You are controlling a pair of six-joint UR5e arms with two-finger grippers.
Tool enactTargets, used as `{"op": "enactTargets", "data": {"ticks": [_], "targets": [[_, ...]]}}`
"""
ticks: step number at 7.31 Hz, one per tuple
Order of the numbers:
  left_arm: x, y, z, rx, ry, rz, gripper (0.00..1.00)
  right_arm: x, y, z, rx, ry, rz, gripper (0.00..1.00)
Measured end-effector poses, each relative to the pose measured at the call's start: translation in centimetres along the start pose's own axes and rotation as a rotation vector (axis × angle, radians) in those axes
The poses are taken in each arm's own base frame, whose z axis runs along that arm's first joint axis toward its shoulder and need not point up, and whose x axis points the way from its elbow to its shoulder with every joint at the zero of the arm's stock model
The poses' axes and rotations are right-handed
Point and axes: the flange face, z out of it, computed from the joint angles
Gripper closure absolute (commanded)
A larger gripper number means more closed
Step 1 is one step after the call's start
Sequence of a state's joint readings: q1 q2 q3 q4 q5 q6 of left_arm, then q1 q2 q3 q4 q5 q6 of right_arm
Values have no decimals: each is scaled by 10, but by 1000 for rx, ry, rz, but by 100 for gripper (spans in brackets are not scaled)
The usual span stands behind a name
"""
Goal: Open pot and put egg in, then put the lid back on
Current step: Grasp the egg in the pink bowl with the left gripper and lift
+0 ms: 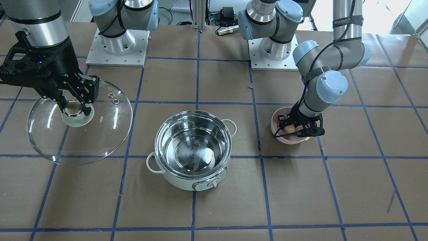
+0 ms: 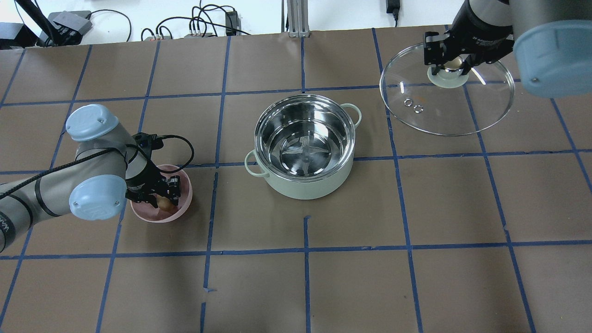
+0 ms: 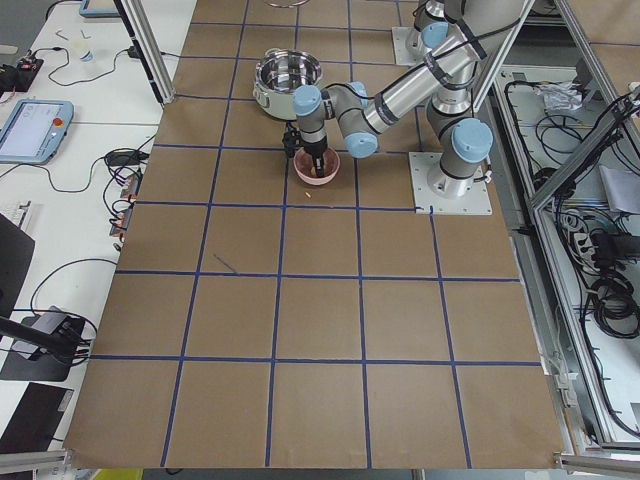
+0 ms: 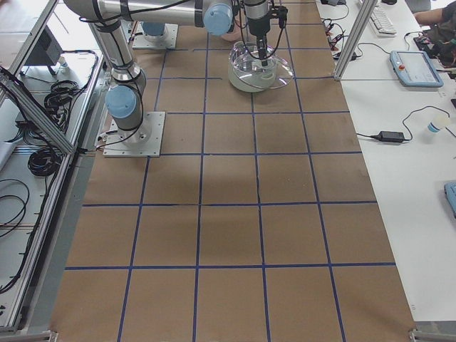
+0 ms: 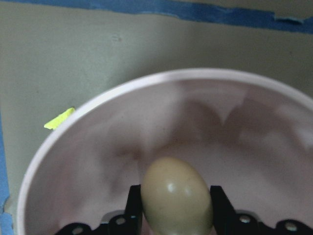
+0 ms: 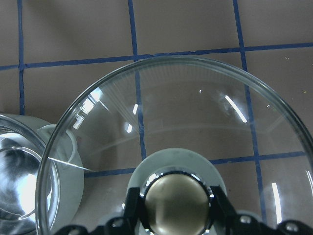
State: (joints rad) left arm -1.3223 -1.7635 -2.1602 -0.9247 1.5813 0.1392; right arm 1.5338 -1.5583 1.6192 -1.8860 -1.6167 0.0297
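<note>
The mint-green pot (image 2: 305, 147) stands open at the table's middle, its steel inside empty; it also shows in the front view (image 1: 193, 150). My left gripper (image 2: 163, 200) is down in a pink bowl (image 2: 182, 185), shut on the light-brown egg (image 5: 176, 200), which sits between its fingers (image 5: 133, 200). My right gripper (image 2: 451, 64) is shut on the golden knob (image 6: 177, 203) of the glass lid (image 2: 446, 106) and holds the lid up, off to the pot's side. The lid also shows in the front view (image 1: 80, 134).
The brown table carries a grid of blue tape lines. The arm bases stand on plates (image 1: 117, 50) at the robot's edge. A small yellow scrap (image 5: 58, 119) lies beside the pink bowl. Cables and boxes lie beyond the far edge (image 2: 194, 25).
</note>
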Motion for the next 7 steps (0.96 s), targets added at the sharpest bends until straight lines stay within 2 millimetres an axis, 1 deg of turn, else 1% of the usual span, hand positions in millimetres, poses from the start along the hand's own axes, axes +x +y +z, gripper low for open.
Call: {"op": "enactTargets", "data": {"ticks": [1, 2, 3, 4, 5, 6, 7], "targets": [[1, -3, -8, 18, -6, 6, 98, 1, 2, -2, -1, -1, -4, 50], [6, -7, -28, 42, -14, 17, 98, 0, 3, -4, 0, -2, -7, 50], [16, -7, -60, 58, -20, 33, 98, 0, 4, -4, -2, -2, -8, 50], [31, -9, -97, 68, -23, 48, 98, -1, 5, -4, -3, -3, -9, 49], [54, -11, -136, 84, -22, 52, 98, -1, 5, -4, -3, -3, -10, 50], [91, -10, -169, 112, -20, 47, 98, -1, 5, -4, -5, -4, -10, 50], [144, -6, -192, 149, -15, 47, 98, 0, 6, -3, -10, -4, -9, 50]]}}
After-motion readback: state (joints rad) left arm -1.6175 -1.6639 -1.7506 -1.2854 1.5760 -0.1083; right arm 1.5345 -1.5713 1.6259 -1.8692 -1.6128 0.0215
